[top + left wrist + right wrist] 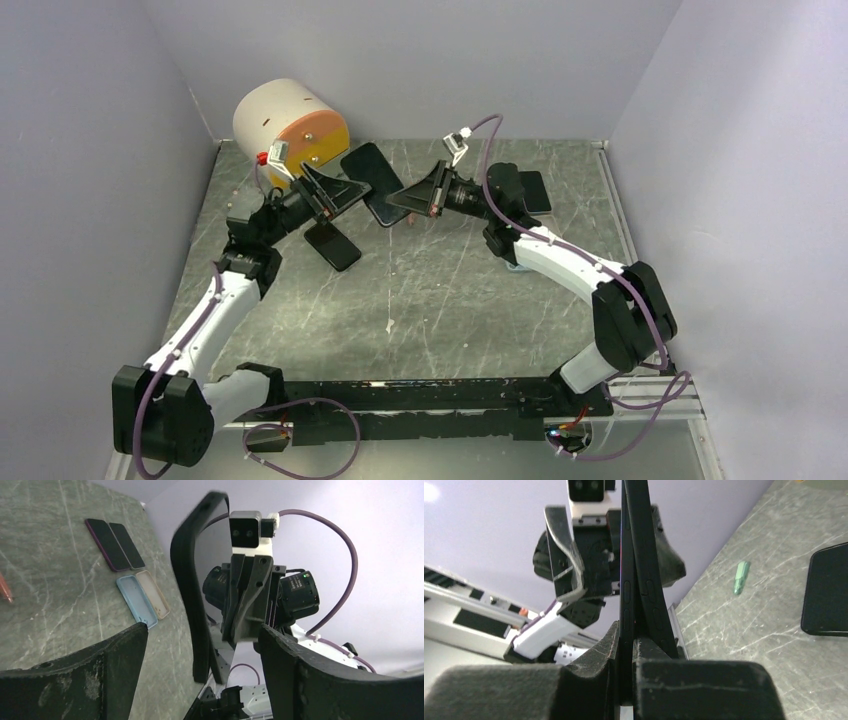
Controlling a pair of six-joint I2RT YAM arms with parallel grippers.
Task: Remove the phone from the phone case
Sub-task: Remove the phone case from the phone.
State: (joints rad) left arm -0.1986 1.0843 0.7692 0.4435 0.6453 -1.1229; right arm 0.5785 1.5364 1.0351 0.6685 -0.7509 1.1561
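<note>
Right gripper point(625, 652): we see it clenched on the lower edge of the thin black glossy phone point(626, 570), one padded finger on each face.
Phone: upright on edge in the right wrist view, raised above the grey marbled tabletop point(440, 300), between the two grippers.
Black matte rubbery phone case point(644, 575): we find it apart from the phone near the pads and meeting it further up.
Left gripper point(202, 630): released, its fingers point(100, 675) spread wide either side of the case's curved rim, touching neither face as far as we can tell.
Near the left gripper: a black flat slab point(333, 245) lying on the tabletop; behind it, a cream and orange cylinder point(290, 125).
Far side of the tabletop: two dark phones point(116, 544) side by side, then a light blue case point(136, 601) and a beige case point(154, 594), also side by side.
Elsewhere: a small green object point(740, 577) on the tabletop; we cannot tell what it is.
</note>
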